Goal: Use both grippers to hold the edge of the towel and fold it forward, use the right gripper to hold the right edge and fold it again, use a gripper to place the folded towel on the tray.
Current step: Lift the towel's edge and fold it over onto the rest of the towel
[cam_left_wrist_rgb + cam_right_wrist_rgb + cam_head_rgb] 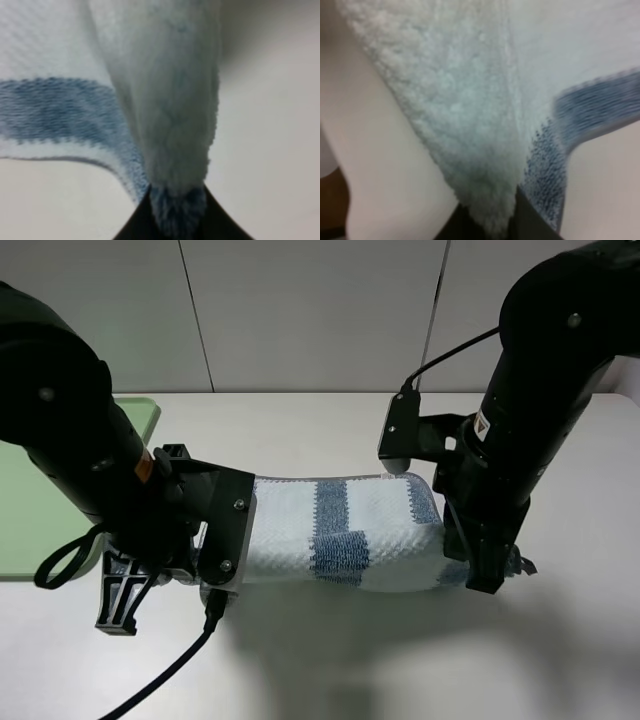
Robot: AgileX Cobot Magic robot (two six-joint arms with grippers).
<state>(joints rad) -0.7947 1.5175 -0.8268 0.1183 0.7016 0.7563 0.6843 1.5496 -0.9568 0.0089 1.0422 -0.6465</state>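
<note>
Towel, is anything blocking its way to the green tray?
No loose thing shows between the towel and the tray. Only the left arm, holding the towel, hangs over that path.

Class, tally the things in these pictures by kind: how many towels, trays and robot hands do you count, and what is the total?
towel: 1
tray: 1
robot hands: 2, the left hand and the right hand, each pinching the towel
Total: 4
</note>
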